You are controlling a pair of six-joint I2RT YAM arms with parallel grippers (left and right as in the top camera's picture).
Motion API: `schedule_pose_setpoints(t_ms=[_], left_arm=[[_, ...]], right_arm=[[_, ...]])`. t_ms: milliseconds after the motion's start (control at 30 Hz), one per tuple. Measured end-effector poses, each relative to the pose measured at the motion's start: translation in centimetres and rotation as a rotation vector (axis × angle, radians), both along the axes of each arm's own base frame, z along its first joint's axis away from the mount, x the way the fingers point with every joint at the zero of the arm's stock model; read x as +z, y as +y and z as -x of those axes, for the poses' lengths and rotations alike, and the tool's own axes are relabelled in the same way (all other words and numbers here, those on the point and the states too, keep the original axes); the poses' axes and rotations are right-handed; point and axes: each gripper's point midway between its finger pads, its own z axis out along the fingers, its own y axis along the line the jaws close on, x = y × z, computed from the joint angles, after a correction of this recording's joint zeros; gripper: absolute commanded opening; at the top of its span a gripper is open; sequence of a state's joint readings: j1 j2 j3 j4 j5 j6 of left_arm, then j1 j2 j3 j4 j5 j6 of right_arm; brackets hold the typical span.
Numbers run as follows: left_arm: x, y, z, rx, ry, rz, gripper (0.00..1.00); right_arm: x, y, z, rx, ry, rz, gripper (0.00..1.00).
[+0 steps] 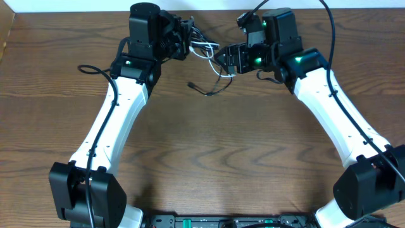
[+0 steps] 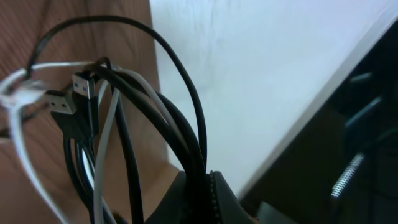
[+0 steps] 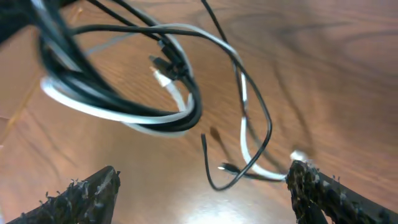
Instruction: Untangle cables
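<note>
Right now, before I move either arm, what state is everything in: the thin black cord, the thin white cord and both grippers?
thin black cord: looped, tangled with the white one, lifted, one loose end dangling.
thin white cord: looped in the same bundle, not yet separated.
left gripper: shut on the thin black cord and thin white cord, holding the bundle up.
right gripper: open, fingers spread wide, holding nothing.
</note>
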State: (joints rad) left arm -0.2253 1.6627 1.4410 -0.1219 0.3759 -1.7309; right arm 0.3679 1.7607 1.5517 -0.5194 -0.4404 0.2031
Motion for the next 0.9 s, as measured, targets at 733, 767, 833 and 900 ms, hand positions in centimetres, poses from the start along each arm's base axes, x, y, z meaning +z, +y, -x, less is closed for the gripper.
schedule_pose_setpoints(t_ms=[733, 767, 833, 900], left_arm=[[6.1, -5.5, 3.0, -0.479, -0.437, -0.071, 0.07], [5.8, -6.0, 3.9, -0.563, -0.492, -0.119, 0.07], [5.3, -6.9, 5.7, -0.704, -0.582, -0.18, 0.07], [4.8, -7.6, 7.7, -0.842, -0.672, -0.214, 0.07]], right_arm=[[-1.3, -10.4, -4.2, -0.144, -0.107, 0.226, 0.8], [-1.1, -11.0, -4.3, -0.144, -0.102, 0.203, 0.8], [-0.9, -11.8, -4.3, -0.136, -0.095, 0.164, 0.82], [-0.6, -11.6, -4.1, -0.104, -0.093, 0.123, 0.84]])
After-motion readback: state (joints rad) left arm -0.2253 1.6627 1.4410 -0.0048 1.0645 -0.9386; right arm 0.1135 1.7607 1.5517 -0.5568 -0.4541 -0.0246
